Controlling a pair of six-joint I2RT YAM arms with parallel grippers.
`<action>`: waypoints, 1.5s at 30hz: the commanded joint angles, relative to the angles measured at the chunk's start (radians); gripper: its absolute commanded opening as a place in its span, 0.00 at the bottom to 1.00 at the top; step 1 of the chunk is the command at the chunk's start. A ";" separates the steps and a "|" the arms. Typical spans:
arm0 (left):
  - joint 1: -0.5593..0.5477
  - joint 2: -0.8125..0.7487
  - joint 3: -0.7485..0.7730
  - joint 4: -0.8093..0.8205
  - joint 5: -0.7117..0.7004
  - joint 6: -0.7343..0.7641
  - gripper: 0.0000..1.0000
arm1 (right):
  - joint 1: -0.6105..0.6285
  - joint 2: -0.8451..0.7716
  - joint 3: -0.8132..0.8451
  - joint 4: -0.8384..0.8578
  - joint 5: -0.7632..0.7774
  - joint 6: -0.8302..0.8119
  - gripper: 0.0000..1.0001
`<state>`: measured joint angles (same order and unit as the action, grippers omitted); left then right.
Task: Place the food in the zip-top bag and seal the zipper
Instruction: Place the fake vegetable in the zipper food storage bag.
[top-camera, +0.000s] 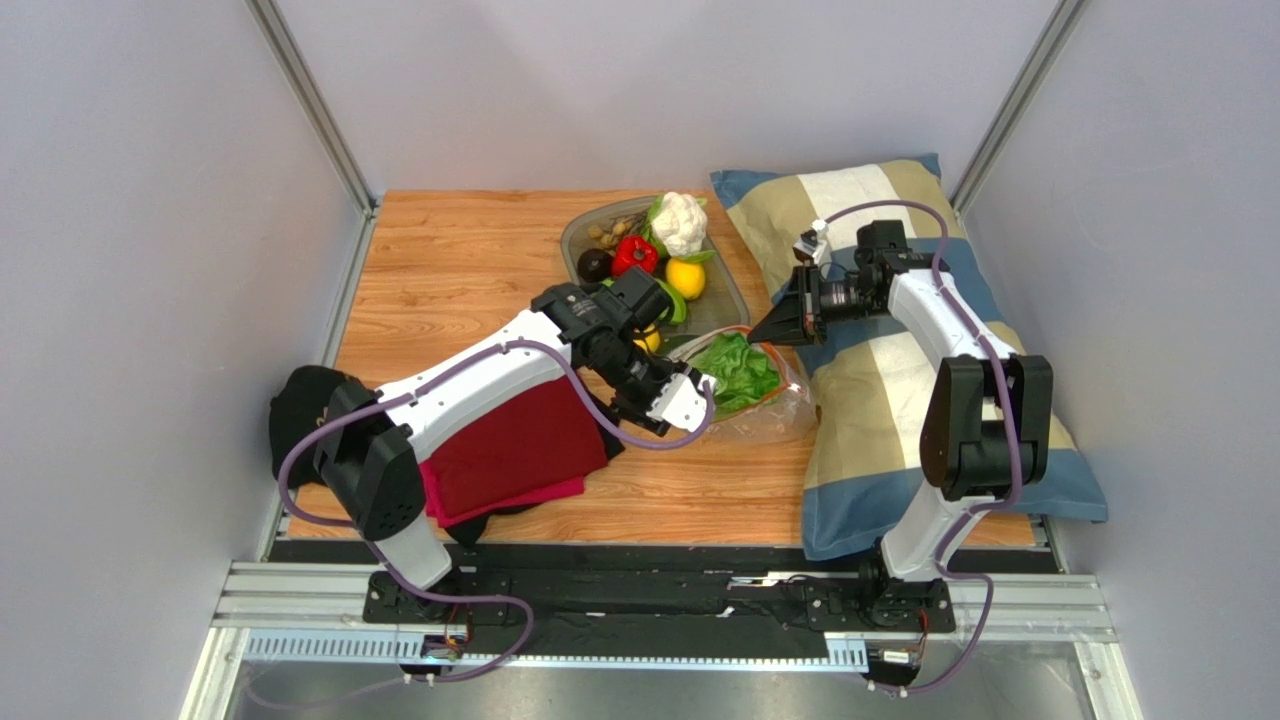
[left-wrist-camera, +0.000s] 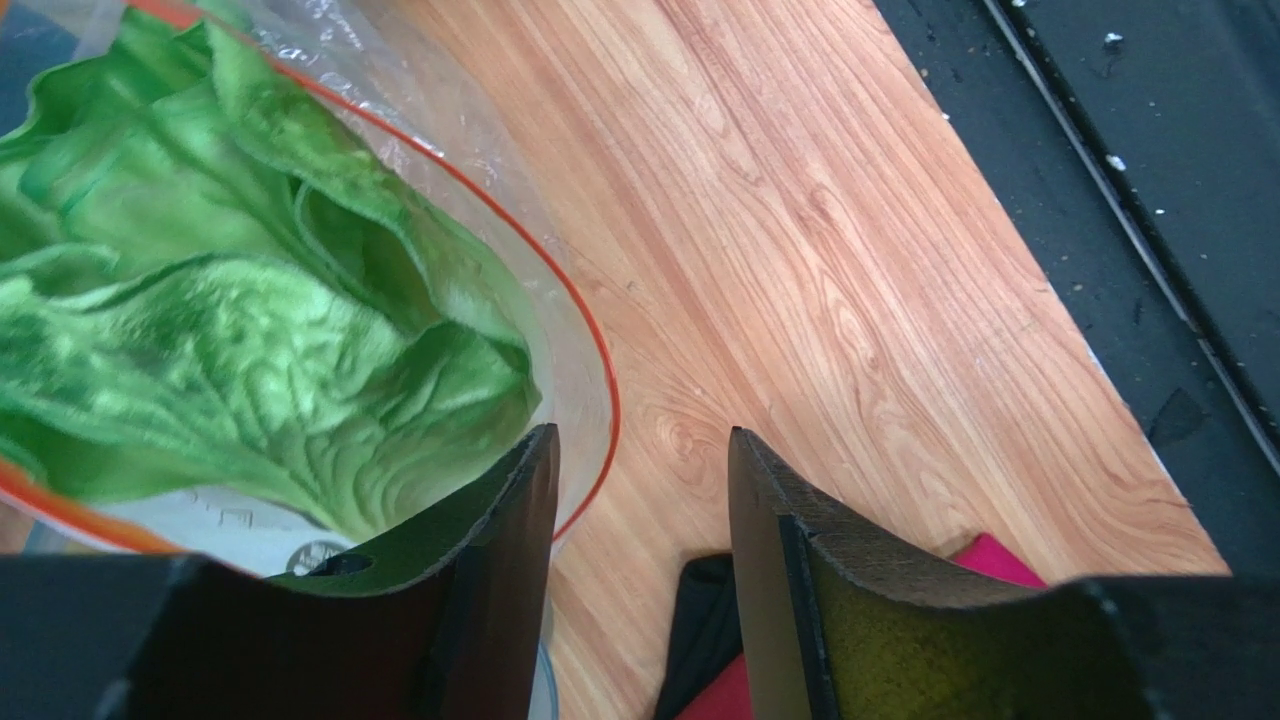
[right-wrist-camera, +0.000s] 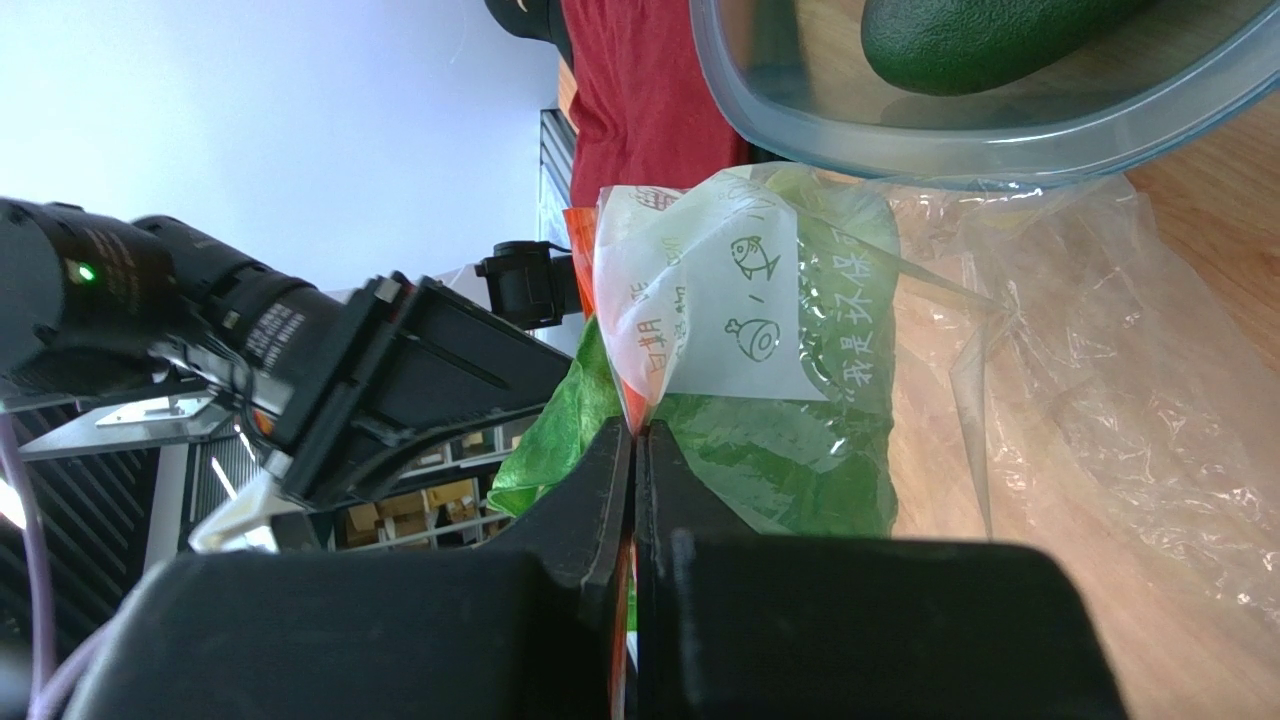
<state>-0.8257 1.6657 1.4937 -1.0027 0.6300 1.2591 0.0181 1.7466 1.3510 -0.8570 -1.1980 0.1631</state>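
Note:
The green cabbage (top-camera: 736, 368) lies inside the clear zip-top bag (top-camera: 774, 408) on the wooden table, and it also shows in the left wrist view (left-wrist-camera: 226, 300). My right gripper (top-camera: 789, 320) is shut on the bag's red-orange zipper edge (right-wrist-camera: 631, 405) and holds the mouth up. My left gripper (left-wrist-camera: 639, 465) is open and empty at the mouth, with the zipper strip (left-wrist-camera: 601, 375) curving just past its left finger (left-wrist-camera: 504, 525). The white cauliflower (top-camera: 681, 221) and the yellow fruit (top-camera: 687, 278) sit in the grey tray (top-camera: 733, 305).
The tray also holds a red pepper (top-camera: 634, 255), a dark green fruit (top-camera: 594, 266) and small nuts. A striped pillow (top-camera: 902, 375) lies under the right arm. A red cloth (top-camera: 511, 443) and a black cloth (top-camera: 301, 413) lie at the front left.

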 joint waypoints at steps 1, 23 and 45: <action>-0.023 0.032 -0.004 0.092 -0.033 0.002 0.51 | -0.003 -0.004 0.030 0.007 -0.026 -0.011 0.00; -0.027 0.017 -0.038 0.164 -0.066 -0.075 0.00 | -0.001 -0.068 -0.040 -0.011 -0.017 -0.043 0.00; -0.027 -0.116 0.173 -0.033 -0.027 -0.190 0.00 | 0.141 -0.272 0.060 -0.169 0.351 -0.385 0.00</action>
<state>-0.8474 1.5402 1.6985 -1.0569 0.5850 1.1076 0.1303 1.5074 1.4487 -1.0348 -0.9577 -0.1318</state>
